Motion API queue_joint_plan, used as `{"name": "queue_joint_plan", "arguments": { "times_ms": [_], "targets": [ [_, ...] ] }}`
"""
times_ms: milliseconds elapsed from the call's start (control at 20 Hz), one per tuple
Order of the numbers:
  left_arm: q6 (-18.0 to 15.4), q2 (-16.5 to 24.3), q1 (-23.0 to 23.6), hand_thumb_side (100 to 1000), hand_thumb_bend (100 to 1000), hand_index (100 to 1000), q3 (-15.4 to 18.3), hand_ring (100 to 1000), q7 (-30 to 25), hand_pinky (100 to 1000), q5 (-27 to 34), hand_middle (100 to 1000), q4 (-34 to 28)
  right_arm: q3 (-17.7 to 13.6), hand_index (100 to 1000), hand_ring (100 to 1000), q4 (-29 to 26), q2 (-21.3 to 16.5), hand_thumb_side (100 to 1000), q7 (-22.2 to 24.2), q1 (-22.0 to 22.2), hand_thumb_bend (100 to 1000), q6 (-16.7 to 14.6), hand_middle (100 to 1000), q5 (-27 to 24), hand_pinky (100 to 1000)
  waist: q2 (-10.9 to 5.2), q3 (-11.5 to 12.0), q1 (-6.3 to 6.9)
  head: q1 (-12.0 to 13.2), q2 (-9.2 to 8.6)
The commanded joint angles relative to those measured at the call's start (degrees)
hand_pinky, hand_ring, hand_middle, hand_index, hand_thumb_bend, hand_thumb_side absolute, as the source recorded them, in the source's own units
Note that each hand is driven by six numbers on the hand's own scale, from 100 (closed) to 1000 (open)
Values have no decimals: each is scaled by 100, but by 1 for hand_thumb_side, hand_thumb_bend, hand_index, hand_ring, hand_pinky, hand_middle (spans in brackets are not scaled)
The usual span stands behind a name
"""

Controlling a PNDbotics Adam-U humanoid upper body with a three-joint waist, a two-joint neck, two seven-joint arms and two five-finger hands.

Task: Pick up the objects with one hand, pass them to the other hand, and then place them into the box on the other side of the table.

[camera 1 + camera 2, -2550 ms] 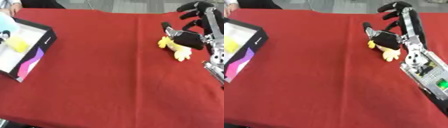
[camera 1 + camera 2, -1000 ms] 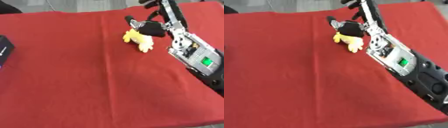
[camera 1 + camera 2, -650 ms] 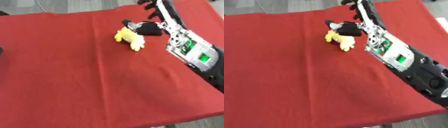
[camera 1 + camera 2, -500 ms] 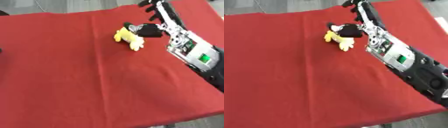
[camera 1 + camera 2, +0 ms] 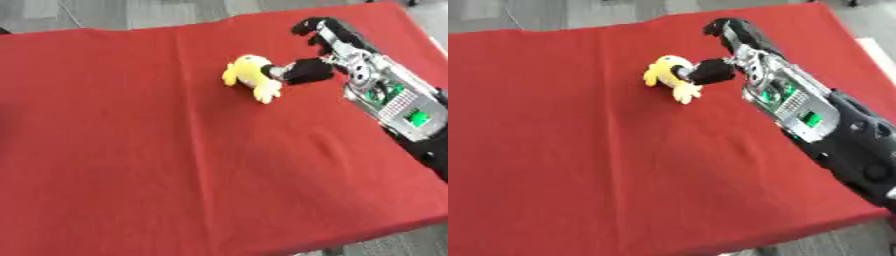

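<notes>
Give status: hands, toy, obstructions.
Right hand at the yellow toy, thumb above it, fingers open. Left hand not visible. Toy on red cloth; box out of view.

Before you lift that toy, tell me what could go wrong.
1. The right hand is still above the yellow toy, not touching it; gripped only at its right end, the toy may tip or slip out when raised.
2. The toy lies on the red cloth; the fingers could drag it.
3. Neither the left hand nor the box is in view, so the handover is unchecked.

The right hand point(image 5: 325, 47) is black; its forearm shows silver plating and green-lit electronics.
</notes>
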Motion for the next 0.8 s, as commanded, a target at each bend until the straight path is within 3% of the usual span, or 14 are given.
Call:
{"name": "queue_joint_plan", "arguments": {
  "times_ms": [50, 400, 800],
  "targets": [
    [-8, 223, -76, 445, 100, 699, 21, 676, -3, 922, 22, 622, -29, -133, 843, 835, -87, -262, 400, 391, -135, 565, 71, 820, 168, 771, -183, 13, -55, -41, -9],
    [-10, 163, -142, 443, 100, 689, 3, 670, -29, 923, 23, 610, -8, -95, 830, 812, 108, -268, 419, 791, -327, 627, 77, 786, 455, 751, -127, 120, -50, -166, -9],
    [-40, 93, -221, 446, 100, 683, -1, 664, -19, 923, 78, 600, -76, 15, 831, 812, 539, -156, 411, 732, -499, 618, 77, 784, 688, 769, -12, 254, -57, -313, -9]
  ]
}}
